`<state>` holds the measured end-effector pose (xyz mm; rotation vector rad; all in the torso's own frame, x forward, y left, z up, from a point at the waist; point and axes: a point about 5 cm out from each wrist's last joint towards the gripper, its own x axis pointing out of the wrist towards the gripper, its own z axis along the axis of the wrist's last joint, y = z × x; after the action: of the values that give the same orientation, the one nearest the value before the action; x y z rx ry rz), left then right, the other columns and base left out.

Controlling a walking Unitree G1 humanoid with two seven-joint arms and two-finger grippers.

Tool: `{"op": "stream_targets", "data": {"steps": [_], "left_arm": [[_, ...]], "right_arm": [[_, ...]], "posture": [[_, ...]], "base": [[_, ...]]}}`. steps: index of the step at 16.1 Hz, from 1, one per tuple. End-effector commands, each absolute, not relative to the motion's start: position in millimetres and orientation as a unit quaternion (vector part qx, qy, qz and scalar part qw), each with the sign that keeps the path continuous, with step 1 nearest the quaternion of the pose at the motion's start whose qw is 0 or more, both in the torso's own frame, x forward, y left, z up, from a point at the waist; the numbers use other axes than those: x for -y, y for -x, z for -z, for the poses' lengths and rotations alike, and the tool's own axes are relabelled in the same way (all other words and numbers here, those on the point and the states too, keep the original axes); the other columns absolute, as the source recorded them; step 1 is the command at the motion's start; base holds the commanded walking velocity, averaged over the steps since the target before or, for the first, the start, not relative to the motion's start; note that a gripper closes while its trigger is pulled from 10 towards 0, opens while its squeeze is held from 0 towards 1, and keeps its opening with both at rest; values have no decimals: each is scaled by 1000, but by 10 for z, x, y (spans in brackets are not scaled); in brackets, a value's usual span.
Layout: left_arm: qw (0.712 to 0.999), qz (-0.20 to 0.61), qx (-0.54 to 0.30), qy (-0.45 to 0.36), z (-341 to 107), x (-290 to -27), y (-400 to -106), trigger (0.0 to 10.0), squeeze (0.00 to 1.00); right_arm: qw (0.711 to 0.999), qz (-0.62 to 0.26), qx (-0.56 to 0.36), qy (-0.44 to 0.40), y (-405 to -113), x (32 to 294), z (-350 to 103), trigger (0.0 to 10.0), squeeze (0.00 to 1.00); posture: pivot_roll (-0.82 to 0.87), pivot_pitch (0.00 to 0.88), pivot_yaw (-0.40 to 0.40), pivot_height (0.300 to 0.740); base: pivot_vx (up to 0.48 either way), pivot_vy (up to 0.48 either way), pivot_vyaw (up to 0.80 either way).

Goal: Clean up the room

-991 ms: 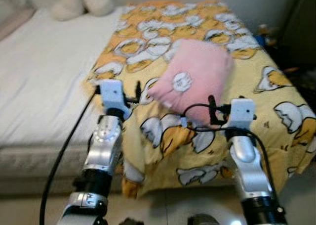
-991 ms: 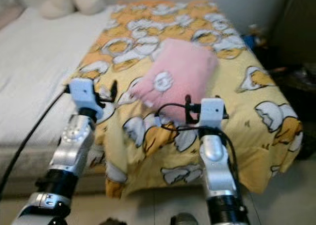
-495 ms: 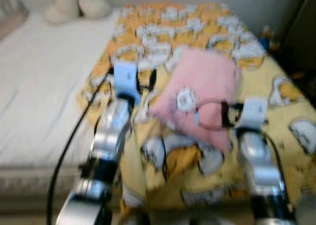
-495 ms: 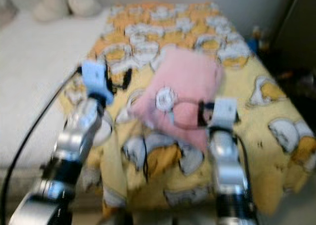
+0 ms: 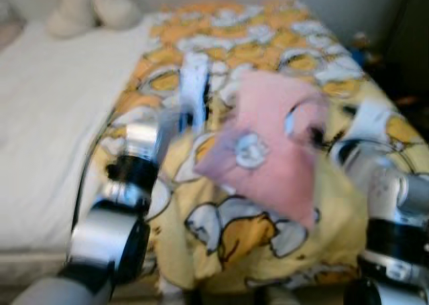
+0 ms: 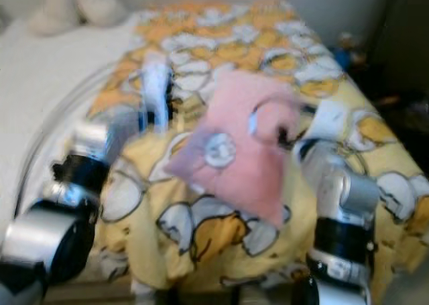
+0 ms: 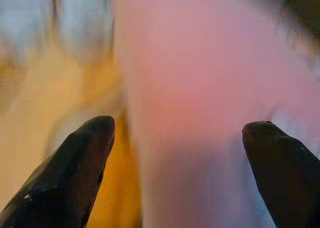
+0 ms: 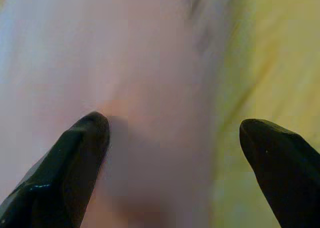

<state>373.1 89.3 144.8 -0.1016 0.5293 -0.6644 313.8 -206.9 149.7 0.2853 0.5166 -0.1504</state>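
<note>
The pink pillow lies on a yellow blanket printed with white and orange egg shapes, which covers the right side of the bed. A small round white mark sits on the pillow's near half. The head views are blurred, so fine detail is lost.

The left gripper is just beside the pillow's left edge. Its two black fingers are spread wide and hold nothing. Between them and just ahead lies the pink fabric, with yellow and orange blanket off toward one finger. In the head view the left arm reaches forward over the blanket's left part, its white wrist block smeared by motion.

The right gripper is at the pillow's right edge. Its fingers are likewise parted and grip nothing. Pink fabric fills the gap in front of them, and yellow blanket shows beside the far finger. Whether either gripper's tips touch the pillow cannot be told through the blur. The right arm rises from the lower right, bent toward the pillow.

The pillow sits between the two grippers. Well beyond the left gripper, on the white sheet, rests a pale plush toy at the far edge.
</note>
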Motion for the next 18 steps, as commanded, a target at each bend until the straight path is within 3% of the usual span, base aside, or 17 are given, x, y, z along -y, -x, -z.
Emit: {"op": "stream_targets", "data": {"steps": [1,5,7,12,18], "left_arm": [[900,331,-280,43,-1382,-887,-3716,10000,0],[893,326,-282,127,-1468,-800,-3774,10000,0],[897,327,-229,187,-1695,-762,-3880,10000,0],[914,325,-205,131,-1835,-869,-3945,10000,0],[900,320,-237,178,-1566,-615,-3867,10000,0]], "right_arm": [[944,78,-286,-145,-3113,2133,-1425,10000,0],[941,88,-301,-127,-3114,2204,-1459,10000,0],[940,111,-312,-79,-3095,2362,-1413,10000,0],[944,110,-306,-61,-3049,2354,-1400,10000,0],[941,117,-314,-44,-3136,2469,-1312,10000,0]], "posture": [[-208,0,82,696],[-247,0,77,696],[-271,0,36,696],[-260,0,41,696],[-244,0,1,696]], "base": [[0,0,0],[0,0,0],[0,0,0],[0,0,0],[0,0,0]]}}
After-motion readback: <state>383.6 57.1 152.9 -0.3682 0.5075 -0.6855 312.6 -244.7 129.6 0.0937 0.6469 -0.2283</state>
